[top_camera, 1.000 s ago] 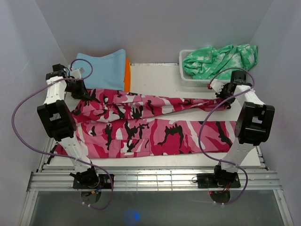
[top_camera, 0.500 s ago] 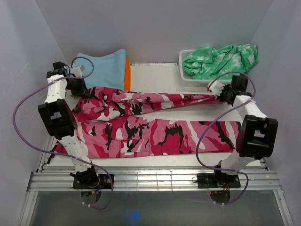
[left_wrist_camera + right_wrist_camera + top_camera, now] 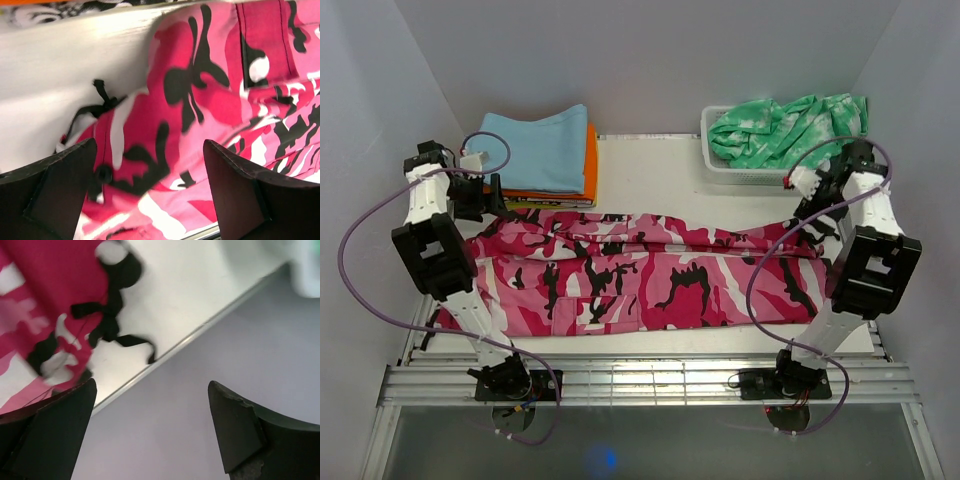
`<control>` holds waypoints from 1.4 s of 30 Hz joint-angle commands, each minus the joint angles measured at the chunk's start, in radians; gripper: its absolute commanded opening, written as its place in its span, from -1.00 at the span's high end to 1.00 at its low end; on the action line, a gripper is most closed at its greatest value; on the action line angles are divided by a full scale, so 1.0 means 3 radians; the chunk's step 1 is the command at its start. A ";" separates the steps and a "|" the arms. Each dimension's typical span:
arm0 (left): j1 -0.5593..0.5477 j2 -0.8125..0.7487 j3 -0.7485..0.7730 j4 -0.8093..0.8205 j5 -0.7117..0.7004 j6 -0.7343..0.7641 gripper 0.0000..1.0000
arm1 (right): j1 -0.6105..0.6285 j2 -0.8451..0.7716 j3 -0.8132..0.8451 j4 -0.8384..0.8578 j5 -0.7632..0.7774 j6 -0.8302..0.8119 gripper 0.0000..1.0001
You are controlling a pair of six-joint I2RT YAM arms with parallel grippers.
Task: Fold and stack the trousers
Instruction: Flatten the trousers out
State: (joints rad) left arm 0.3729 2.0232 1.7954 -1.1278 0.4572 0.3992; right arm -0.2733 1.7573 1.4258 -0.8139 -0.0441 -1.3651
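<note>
Trousers (image 3: 640, 280), rumpled camouflage cloth, folded lengthwise; left hand (image 3: 150, 145) and right hand (image 3: 152, 385) wide.

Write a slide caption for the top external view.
Pink camouflage trousers folded leg over leg on the table, left gripper and right gripper open at either end.

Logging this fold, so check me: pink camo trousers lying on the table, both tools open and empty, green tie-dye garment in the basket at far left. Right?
Wrong side. The top view shows the green tie-dye garment in the basket at far right. The rest holds: trousers on the table, left tool and right tool open and empty.
</note>
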 commanded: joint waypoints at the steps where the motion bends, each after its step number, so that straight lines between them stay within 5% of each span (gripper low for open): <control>1: 0.0035 -0.0485 0.0162 -0.0167 0.0102 0.0152 -0.96 | 0.0067 0.0139 0.0850 -0.0942 -0.0522 0.0500 -0.97; 3: 0.0035 -0.0653 -0.0007 -0.0269 0.0102 0.0360 -0.96 | 0.0149 0.0212 0.1046 -0.1086 -0.0523 0.0740 -0.68; 12: 0.0035 -0.1109 -0.1095 -0.0628 -0.0046 0.0980 -0.51 | 0.0701 0.0477 0.0381 -0.0483 -0.0058 0.1124 -0.08; 22: 0.0030 -0.1165 -0.1781 -0.0276 -0.0445 0.1175 -0.29 | 0.0814 0.1505 0.0779 0.0279 0.0698 0.1354 0.40; 29: 0.0051 -0.1017 -0.2206 0.0088 -0.0925 0.1113 -0.22 | 0.0778 0.1787 0.1204 0.0626 0.1087 0.1595 0.38; 33: 0.0056 -0.0930 -0.2186 0.0103 -0.1013 0.1113 -0.20 | 0.0773 0.1664 0.1163 0.0893 0.1206 0.1758 0.07; 34: 0.0056 -0.0915 -0.2160 0.0098 -0.1008 0.1124 -0.21 | 0.0773 0.1553 0.1153 0.0827 0.1124 0.1819 -0.31; 36: 0.0056 -0.0910 -0.2053 0.0053 -0.0886 0.1159 -0.33 | 0.0773 0.1404 0.1163 0.0618 0.0920 0.1835 -0.57; 42: 0.0056 -0.1042 -0.1281 -0.0530 0.0034 0.1226 -0.61 | 0.0758 0.0428 0.0618 -0.0332 -0.0020 0.1504 -0.59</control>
State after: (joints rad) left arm 0.3843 1.7702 1.3109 -1.2236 0.2989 0.7494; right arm -0.0372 2.0979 1.6665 -0.8024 0.1349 -0.9051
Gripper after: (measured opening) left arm 0.795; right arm 0.795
